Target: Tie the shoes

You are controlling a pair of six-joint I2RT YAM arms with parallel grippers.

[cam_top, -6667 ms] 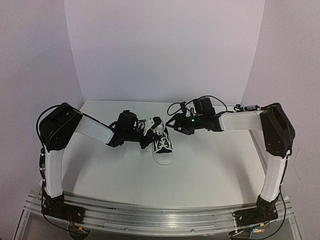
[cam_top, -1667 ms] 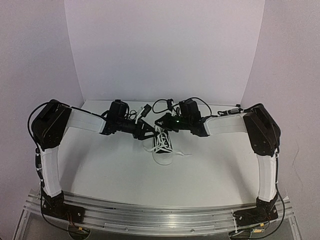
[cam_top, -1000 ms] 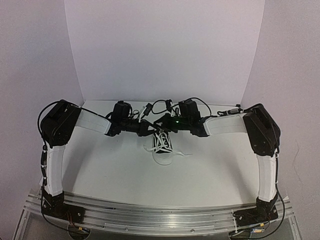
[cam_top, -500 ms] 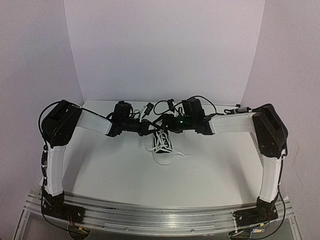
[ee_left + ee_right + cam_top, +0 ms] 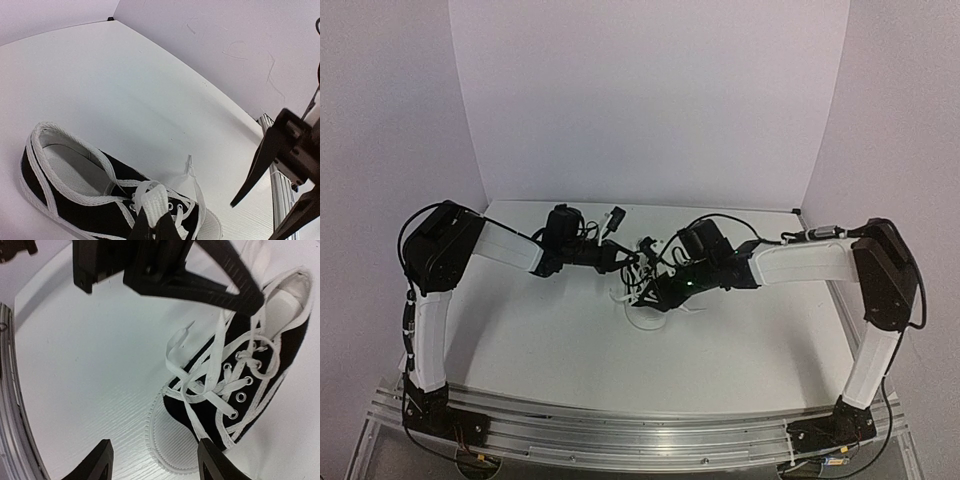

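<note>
"Why is the left gripper (image 5: 154, 227) pinched shut?"

"It's clamped on one white lace (image 5: 151, 202), holding it up off the sneaker (image 5: 280, 352), which sits mid-table (image 5: 550, 330), toe toward the arms."

"And the right gripper (image 5: 156, 460)?"

"Fingers spread, poised low over the sneaker's front. My guess is it's lining up for the other strand."

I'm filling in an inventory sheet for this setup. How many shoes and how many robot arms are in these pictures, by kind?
Sneaker: 1
Robot arms: 2 (left arm, right arm)
Total: 3
</note>
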